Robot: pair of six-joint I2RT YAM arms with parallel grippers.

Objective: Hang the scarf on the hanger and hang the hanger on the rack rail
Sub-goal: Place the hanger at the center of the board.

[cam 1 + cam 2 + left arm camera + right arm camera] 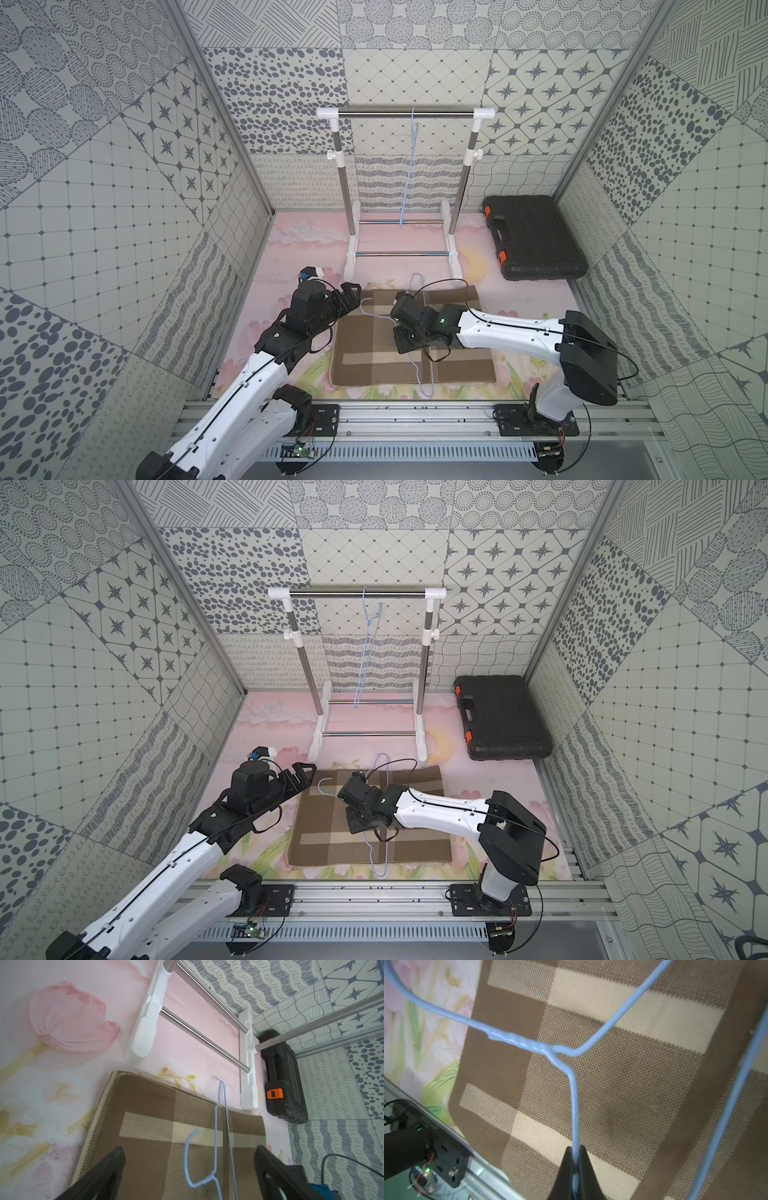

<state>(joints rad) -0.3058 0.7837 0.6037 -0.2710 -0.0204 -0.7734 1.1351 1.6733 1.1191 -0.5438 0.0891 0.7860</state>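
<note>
Between the left gripper's [188, 1148] wide-spread fingers [104, 1169] lies free room, crossed only by the hanger's [216, 1136] hook over the scarf [155, 1105]. Beyond those fingertips a strip of pink mat [187, 1053] is clear up to the rack's [145, 1028] feet and low bars. The right gripper's [575, 1148] fingers [562, 1172] pinch the wire, no gap left.

We can read no text, label, brand or number anywhere; a faint marking on the black arm part [428, 1124] is too blurred.
</note>
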